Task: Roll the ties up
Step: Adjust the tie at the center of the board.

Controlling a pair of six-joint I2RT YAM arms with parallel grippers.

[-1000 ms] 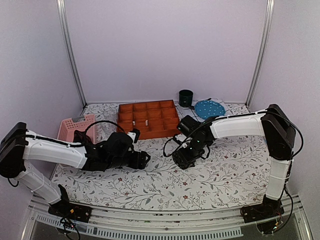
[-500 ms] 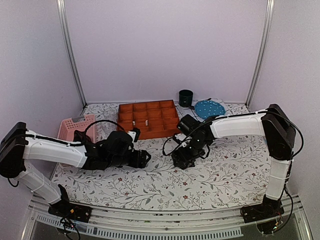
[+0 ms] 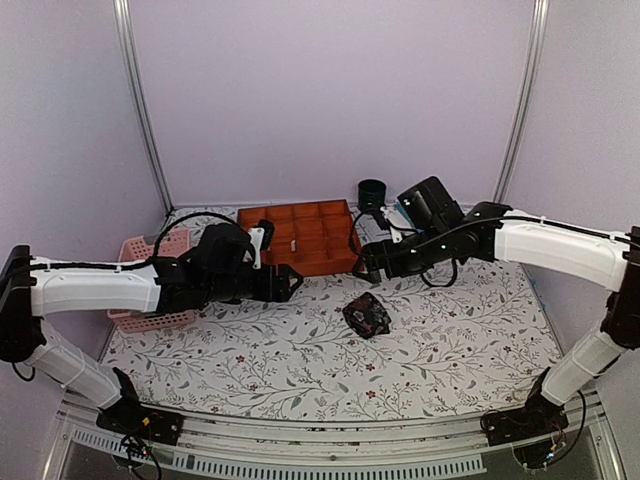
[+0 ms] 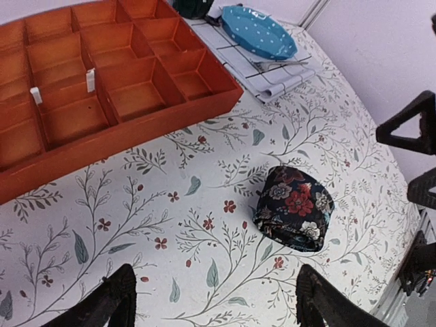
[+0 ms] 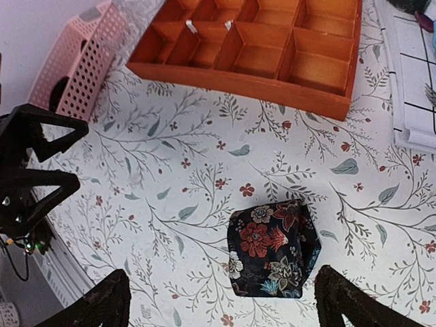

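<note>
Both arms have lifted and drawn back from the middle of the table (image 3: 300,370) since a second ago, when the right one was bent low over one spot and the left one was apart from it, to the left. What the right one covered now lies in the open: the tie (image 3: 367,316), wound into a compact, squarish bundle of dark fabric with red and pale flowers. It rests alone on the flowered cloth, in front of the orange tray (image 3: 300,235) and apart from it, touched by nothing.

The left arm (image 3: 100,290) hovers to the left of the bundle and the right arm (image 3: 540,245) to its upper right. The left jaws are spread and empty. The right jaws are spread wide and empty too; each wrist view shows bare fingertips (image 4: 116,303) either side of open cloth.

The step in hand looks like the release after rolling. To do it well, the retreat should go up and away so that no finger drags a layer loose. The bundle seems to hold its shape, though where its loose end lies cannot be seen. If it slackens, a pinch across the coil would suit.
</note>
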